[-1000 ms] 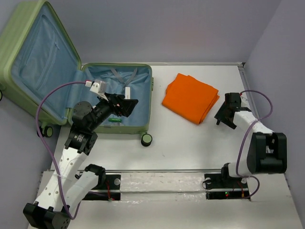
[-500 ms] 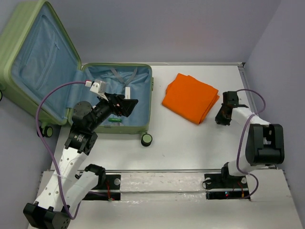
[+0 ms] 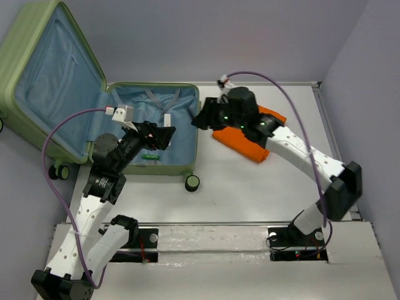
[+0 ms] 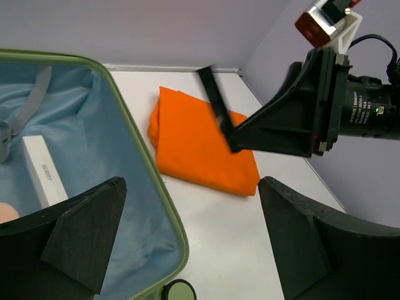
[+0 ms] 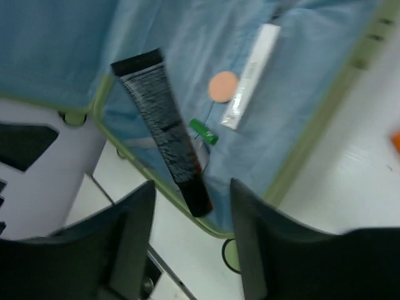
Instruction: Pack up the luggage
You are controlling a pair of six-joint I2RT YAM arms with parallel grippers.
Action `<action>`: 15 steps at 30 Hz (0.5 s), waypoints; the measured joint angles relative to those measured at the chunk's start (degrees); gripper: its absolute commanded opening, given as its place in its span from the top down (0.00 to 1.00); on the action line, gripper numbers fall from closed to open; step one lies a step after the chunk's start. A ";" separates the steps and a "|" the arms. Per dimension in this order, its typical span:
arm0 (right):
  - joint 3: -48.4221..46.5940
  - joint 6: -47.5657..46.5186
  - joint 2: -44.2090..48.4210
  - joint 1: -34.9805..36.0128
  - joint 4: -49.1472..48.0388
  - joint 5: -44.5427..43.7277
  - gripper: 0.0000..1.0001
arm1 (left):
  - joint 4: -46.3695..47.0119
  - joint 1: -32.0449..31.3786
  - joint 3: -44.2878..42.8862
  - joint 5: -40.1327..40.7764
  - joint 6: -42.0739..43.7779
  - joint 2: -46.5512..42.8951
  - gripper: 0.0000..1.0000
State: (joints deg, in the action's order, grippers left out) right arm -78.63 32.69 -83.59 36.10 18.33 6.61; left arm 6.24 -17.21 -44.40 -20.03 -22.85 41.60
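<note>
Hovering at the open luggage (image 3: 62,75) from both sides.
Showing the luggage lying open at the far left of the table (image 3: 250,194), lid leaning back against the wall, base flat. Stretching the right arm across the folded orange cloth (image 4: 200,150), hiding part of it from above. Hanging the left gripper (image 3: 167,139) over the blue lining, fingers spread wide, gripping nothing. Poising the right gripper (image 3: 200,119) just beside the base's right rim, fingers partly apart, a black tube (image 5: 164,128) sticking out from between them; not showing whether pinched. Showing a white box (image 5: 250,75), peach disc (image 5: 223,86) and small green piece (image 5: 204,132) lying on the lining.
</note>
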 measured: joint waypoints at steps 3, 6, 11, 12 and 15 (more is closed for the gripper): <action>-7.67 0.24 -8.96 5.66 -3.02 3.21 0.19 | -0.90 0.57 0.00 2.43 0.02 -0.61 0.01; -4.39 0.42 -9.73 5.29 -2.86 1.84 0.21 | -1.14 0.57 0.00 3.17 0.04 -0.96 0.01; 6.86 0.74 -3.48 -1.44 -1.33 -4.11 0.16 | -1.20 0.52 0.00 2.89 0.02 -0.98 0.01; 9.97 1.01 -1.57 -3.98 -1.01 -5.53 0.13 | -1.18 0.50 0.00 2.89 0.02 -0.98 0.01; 20.13 1.92 4.04 -14.34 -1.29 -8.00 0.00 | -1.16 0.44 0.00 2.51 -0.15 -0.96 0.01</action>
State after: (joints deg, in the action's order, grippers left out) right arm -58.50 34.61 -79.55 21.76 17.04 -1.39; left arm 5.08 -16.78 -44.40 -17.52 -23.00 40.64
